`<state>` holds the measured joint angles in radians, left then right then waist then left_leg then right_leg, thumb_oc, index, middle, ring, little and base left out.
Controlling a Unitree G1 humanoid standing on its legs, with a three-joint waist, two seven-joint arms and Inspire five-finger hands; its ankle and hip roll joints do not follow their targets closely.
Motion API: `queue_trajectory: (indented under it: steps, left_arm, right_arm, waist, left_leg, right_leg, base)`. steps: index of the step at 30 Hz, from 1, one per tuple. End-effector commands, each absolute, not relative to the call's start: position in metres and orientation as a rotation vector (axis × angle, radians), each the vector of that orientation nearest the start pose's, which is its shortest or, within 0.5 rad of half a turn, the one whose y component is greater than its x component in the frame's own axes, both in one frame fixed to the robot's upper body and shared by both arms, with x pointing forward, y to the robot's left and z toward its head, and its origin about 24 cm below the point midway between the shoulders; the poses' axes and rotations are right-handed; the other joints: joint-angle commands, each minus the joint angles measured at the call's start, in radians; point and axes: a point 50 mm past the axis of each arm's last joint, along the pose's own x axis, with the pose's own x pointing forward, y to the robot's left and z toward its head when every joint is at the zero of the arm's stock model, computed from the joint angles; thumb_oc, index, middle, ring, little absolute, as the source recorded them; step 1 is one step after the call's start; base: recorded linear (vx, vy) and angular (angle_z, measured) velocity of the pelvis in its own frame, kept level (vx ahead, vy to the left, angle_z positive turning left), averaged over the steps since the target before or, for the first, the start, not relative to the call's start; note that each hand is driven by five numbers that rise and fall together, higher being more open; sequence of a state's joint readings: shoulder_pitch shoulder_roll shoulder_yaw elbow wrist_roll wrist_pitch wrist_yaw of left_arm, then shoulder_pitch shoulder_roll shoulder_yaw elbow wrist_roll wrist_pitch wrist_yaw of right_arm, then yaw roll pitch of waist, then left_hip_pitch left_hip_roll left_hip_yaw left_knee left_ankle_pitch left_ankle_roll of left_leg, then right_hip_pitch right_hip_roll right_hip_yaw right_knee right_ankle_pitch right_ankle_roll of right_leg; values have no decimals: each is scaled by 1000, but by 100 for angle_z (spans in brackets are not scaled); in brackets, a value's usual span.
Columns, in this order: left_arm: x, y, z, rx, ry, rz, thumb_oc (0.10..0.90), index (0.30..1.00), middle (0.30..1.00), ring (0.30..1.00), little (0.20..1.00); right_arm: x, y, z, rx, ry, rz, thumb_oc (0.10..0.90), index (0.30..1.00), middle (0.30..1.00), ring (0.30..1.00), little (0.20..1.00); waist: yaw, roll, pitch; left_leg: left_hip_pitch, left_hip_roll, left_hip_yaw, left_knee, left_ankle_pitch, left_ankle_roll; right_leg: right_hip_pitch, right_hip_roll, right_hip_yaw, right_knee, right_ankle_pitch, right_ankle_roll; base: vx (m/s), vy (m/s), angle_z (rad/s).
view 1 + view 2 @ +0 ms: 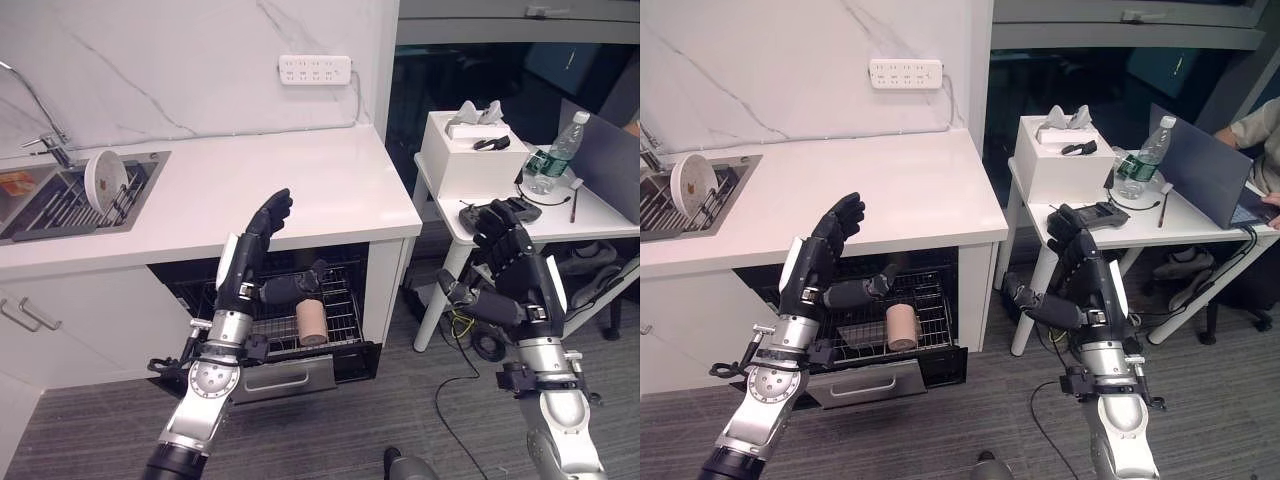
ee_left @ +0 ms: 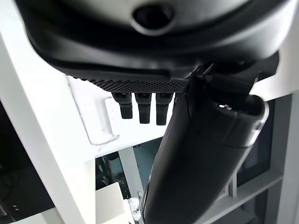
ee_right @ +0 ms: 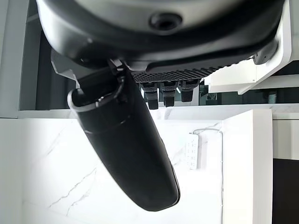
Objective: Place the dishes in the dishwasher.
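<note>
The dishwasher (image 1: 300, 330) under the counter (image 1: 300, 190) stands open with its rack (image 1: 335, 310) pulled out, and a tan cup (image 1: 312, 322) already lies on its side among the wires. A white plate (image 1: 104, 180) stands upright in the drying rack of the sink (image 1: 60, 205), well apart from both hands, so at least that dish seems left to load (whether the sink holds more is hard to tell).

The left hand (image 1: 262, 232) is raised above the open rack, fingers straight and close together, thumb out to the side, holding nothing. The right hand (image 1: 510, 262) is held off to the right, in front of the side table (image 1: 590, 215), fingers loosely spread and relaxed, also empty. By my reading the task is partway along, with neither hand on a dish.

The eye views give the whole layout: sink, counter, rack and both arms. The wrist views look upward past the palms instead. The left wrist view shows the counter edge from above, and the right wrist view shows the marbled wall with a power strip (image 3: 192, 150); neither shows a dish.
</note>
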<state>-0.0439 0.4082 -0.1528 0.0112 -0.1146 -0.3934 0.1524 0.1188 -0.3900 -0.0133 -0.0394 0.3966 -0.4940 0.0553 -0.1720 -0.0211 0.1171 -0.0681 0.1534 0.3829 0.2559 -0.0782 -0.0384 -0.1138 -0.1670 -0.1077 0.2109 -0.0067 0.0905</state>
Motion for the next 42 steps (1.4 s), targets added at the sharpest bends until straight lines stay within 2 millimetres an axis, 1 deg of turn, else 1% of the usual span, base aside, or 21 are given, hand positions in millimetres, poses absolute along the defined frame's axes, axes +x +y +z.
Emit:
queue_trajectory:
  steps: [1,5,6,11,12,14,16,18,23,25,26,29,30,32,33,34,36,37,39,40,42]
  left_arm:
    - [255,186,134,174,-628,-4,800,900,900,900,900]
    - [250,192,130,171,-609,25,800,900,900,900,900]
    - [263,193,132,72,-600,-87,800,900,900,900,900]
    - [258,192,128,70,-583,-92,800,900,900,900,900]
    - [256,195,126,27,-577,-69,800,900,900,900,900]
    - [255,199,124,-6,-575,-47,800,900,900,900,900]
    - [254,200,121,-18,-566,-44,800,900,900,900,900]
    - [254,198,120,-4,-562,-74,800,900,900,900,900]
    - [253,201,125,-3,-584,-48,800,900,900,900,900]
    - [254,203,125,17,-589,-51,800,900,900,900,900]
    - [255,204,126,37,-597,-58,800,900,900,900,900]
    - [256,205,126,41,-597,-66,800,900,900,900,900]
    - [261,202,127,59,-593,-71,800,900,900,900,900]
    - [266,201,129,94,-587,-45,800,900,900,900,900]
    - [264,206,129,108,-590,-15,800,900,900,900,900]
    - [261,212,130,119,-594,11,800,900,900,900,900]
    - [257,221,134,143,-605,43,800,900,900,900,900]
    - [253,227,140,160,-629,71,800,900,900,900,900]
    - [249,235,143,171,-644,122,800,900,900,900,900]
    - [246,241,144,178,-645,163,800,900,900,900,900]
    - [241,253,142,176,-637,256,800,900,900,900,900]
  right_arm:
    - [223,-226,136,17,-685,37,800,900,900,900,900]
    - [223,-225,134,30,-668,36,800,900,900,900,900]
    - [238,-233,127,270,-674,160,800,900,900,900,900]
    - [241,-230,132,269,-706,161,800,900,900,900,900]
    - [243,-224,135,205,-703,157,800,900,900,900,900]
    - [242,-221,134,162,-695,139,800,900,900,900,900]
    - [240,-223,134,148,-698,116,800,900,900,900,900]
    - [237,-228,137,135,-704,88,800,900,900,900,900]
    - [237,-226,141,115,-711,92,800,900,900,900,900]
    - [236,-231,143,109,-717,74,800,900,900,900,900]
    - [234,-237,147,103,-727,49,800,900,900,900,900]
    - [233,-250,152,210,-762,-9,800,900,900,900,900]
    - [232,-254,153,223,-780,-56,800,900,900,900,900]
    - [230,-253,149,238,-780,-77,800,900,900,900,900]
    - [230,-252,148,236,-778,-70,800,900,900,900,900]
    - [230,-251,147,239,-778,-66,800,900,900,900,900]
    - [228,-254,146,248,-779,-73,800,900,900,900,900]
    - [224,-259,147,247,-783,-93,800,900,900,900,900]
    - [221,-263,147,244,-783,-110,800,900,900,900,900]
    - [219,-266,147,245,-784,-116,800,900,900,900,900]
    - [215,-271,145,243,-786,-130,800,900,900,900,900]
  waist:
    - [19,-5,-22]
    - [32,-7,-20]
    - [100,12,88]
    - [116,12,69]
    - [118,11,54]
    - [115,9,50]
    - [112,6,49]
    - [98,-2,50]
    - [92,21,50]
    - [86,32,48]
    - [76,41,50]
    - [63,49,55]
    - [61,49,56]
    - [66,45,56]
    - [76,45,57]
    - [87,51,62]
    - [92,64,61]
    - [88,66,62]
    - [87,60,59]
    - [85,52,58]
    - [82,32,58]
  left_leg:
    - [28,-3,-108,44,-145,-3]
    - [24,-7,-125,44,-143,-3]
    - [-20,-120,-215,44,-79,61]
    - [-4,-123,-224,44,-78,50]
    - [8,-145,-241,44,-84,54]
    - [33,-163,-229,44,-92,60]
    - [45,-163,-208,44,-95,58]
    - [58,-100,-157,44,-78,35]
    - [43,23,-233,44,-47,-24]
    - [33,74,-261,44,-33,-48]
    - [32,105,-261,44,-26,-61]
    - [45,99,-235,44,-44,-63]
    - [42,77,-202,44,-48,-52]
    - [41,26,-179,44,-66,-30]
    - [46,11,-140,44,-76,-18]
    - [53,8,-110,44,-87,-8]
    - [43,12,-88,44,-93,9]
    - [33,-5,-86,44,-111,32]
    - [28,-31,-83,44,-125,46]
    - [25,-56,-87,44,-134,54]
    - [23,-111,-112,44,-142,64]
  right_leg:
    - [28,-24,-34,89,-116,66]
    - [34,-20,-43,89,-121,60]
    - [7,68,-102,89,-36,42]
    - [50,82,-103,89,-88,13]
    - [63,97,-80,89,-112,-6]
    - [76,95,-72,89,-121,-14]
    - [85,87,-77,89,-123,-17]
    - [96,62,-101,89,-122,-17]
    - [113,27,-103,89,-141,-3]
    - [123,1,-98,89,-146,7]
    - [131,-33,-94,89,-144,22]
    - [129,-109,-97,89,-112,68]
    - [126,-160,-106,89,-79,87]
    - [101,-223,-109,89,20,92]
    - [94,-242,-147,89,82,97]
    - [105,-232,-178,89,99,102]
    - [118,-166,-212,89,75,92]
    - [114,-80,-227,102,40,82]
    - [110,-2,-244,105,4,71]
    - [110,50,-247,89,-11,62]
    - [93,118,-224,89,-39,42]
  base:
    - [24,-31,19]
    - [39,-36,19]
    - [59,-46,12]
    - [95,-121,12]
    - [139,-103,-9]
    - [155,-70,-12]
    - [92,14,-2]
    - [79,161,10]
    - [94,378,20]
    - [162,602,4]
    - [189,721,14]
    - [158,651,52]
    - [150,595,34]
    - [140,505,14]
    - [112,425,10]
    - [84,397,-16]
    - [84,338,-72]
    - [115,313,-61]
    - [117,221,6]
    - [122,127,41]
    - [178,122,56]
